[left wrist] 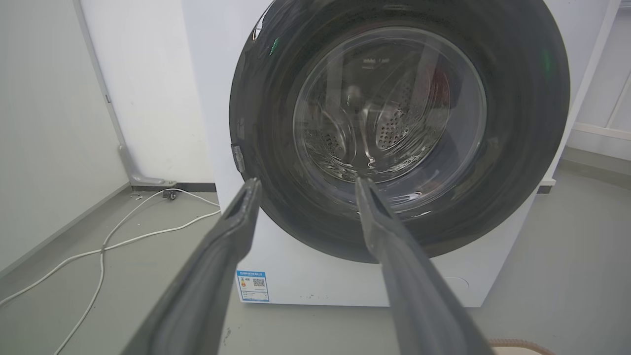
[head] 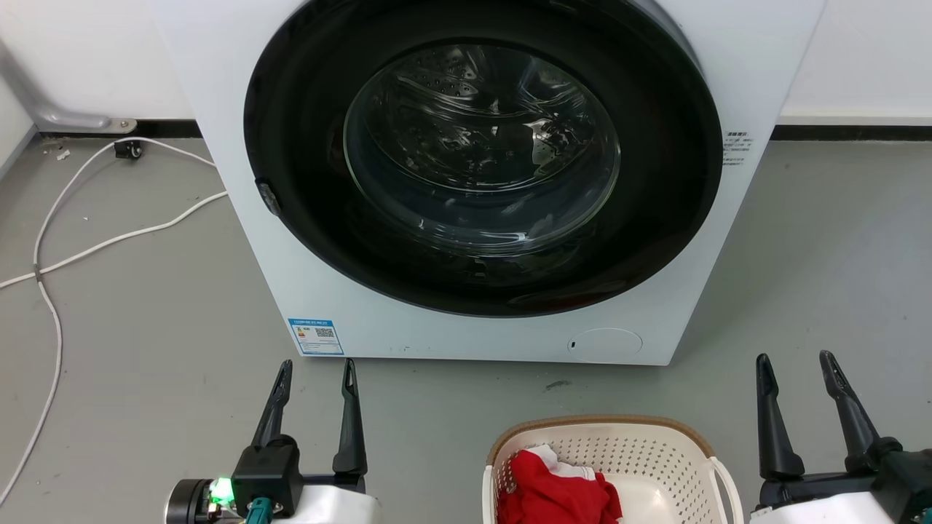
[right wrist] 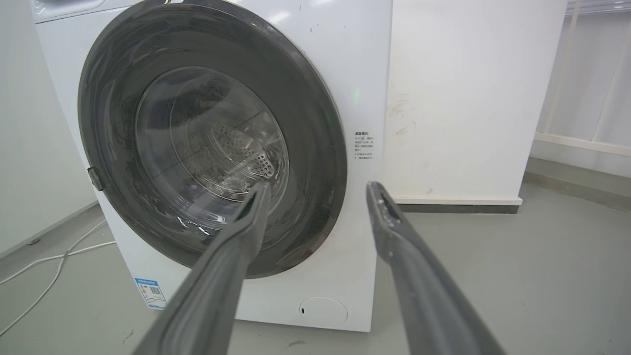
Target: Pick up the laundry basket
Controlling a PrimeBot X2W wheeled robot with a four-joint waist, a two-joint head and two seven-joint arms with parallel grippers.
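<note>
The laundry basket [head: 604, 422] sits on the floor at the bottom edge of the head view, a red garment [head: 557, 491] inside. It lies between the two arms but nearer the right gripper [head: 794, 360], whose base is just beside the basket's white side handle [head: 725, 477]. The left gripper [head: 317, 367] stands well apart to the other side. Both grippers have their fingers spread wide and hold nothing. They point past the basket's far rim at the washing machine [head: 437, 335], so reaching it likely means coming back and down. The basket's long axis cannot be told, as the frame cuts it off. The left wrist view catches a sliver of brown rim [left wrist: 517, 343] at its lower right, while the right wrist view looks over the floor at the machine's closed door [right wrist: 212, 143].
</note>
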